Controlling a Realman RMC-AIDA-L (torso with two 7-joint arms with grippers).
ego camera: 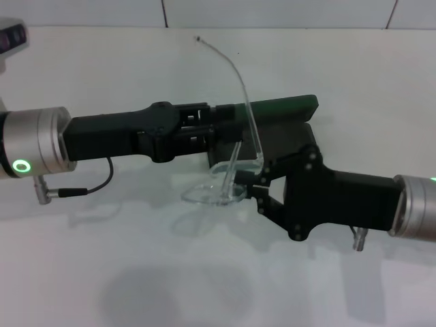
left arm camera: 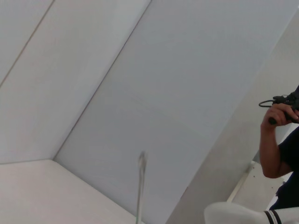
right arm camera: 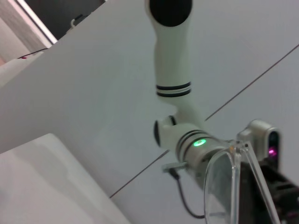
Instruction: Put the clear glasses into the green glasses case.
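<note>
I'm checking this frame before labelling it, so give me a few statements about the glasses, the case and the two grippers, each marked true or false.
1. The clear glasses are held off the table between the two grippers. True.
2. The right gripper meets the glasses at their lens end. True.
3. The green glasses case lies in front of both arms, nearest the camera. False: in the head view it lies behind the arms, partly hidden by them.
4. The glasses are already inside the case. False: they are outside it, in front of it in the head view.
5. One temple arm sticks up and curves away toward the back wall. True.
6. The left gripper is parked far off at the table's edge. False: it reaches in to the glasses and the case.
</note>
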